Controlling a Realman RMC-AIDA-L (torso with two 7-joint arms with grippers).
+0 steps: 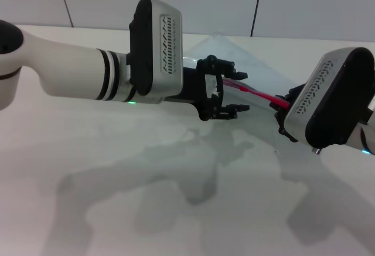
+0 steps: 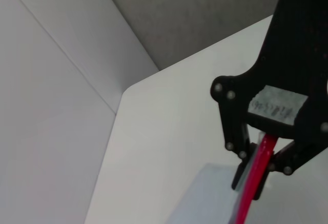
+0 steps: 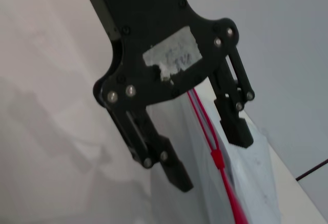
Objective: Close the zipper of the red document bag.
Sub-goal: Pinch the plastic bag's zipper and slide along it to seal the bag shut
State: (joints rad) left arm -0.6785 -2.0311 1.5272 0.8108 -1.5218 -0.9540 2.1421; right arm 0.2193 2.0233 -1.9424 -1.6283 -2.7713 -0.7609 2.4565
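Observation:
The red document bag (image 1: 253, 62) is a translucent pouch held up off the white table (image 1: 176, 185) between my two arms. Its zipper (image 1: 258, 94) is a thin red strip running from my left gripper (image 1: 229, 88) to my right gripper (image 1: 285, 108). The left gripper is open, its fingers astride the zipper's left end. The right wrist view shows this gripper (image 3: 205, 147) with the zipper (image 3: 228, 188) and its small red slider (image 3: 218, 158) between the fingers. The left wrist view shows the right gripper (image 2: 253, 175) shut on the zipper (image 2: 246, 203).
Pale wall panels stand behind the table. A back corner of the table (image 2: 128, 88) shows in the left wrist view, next to the wall. Shadows of both arms fall on the table's front part.

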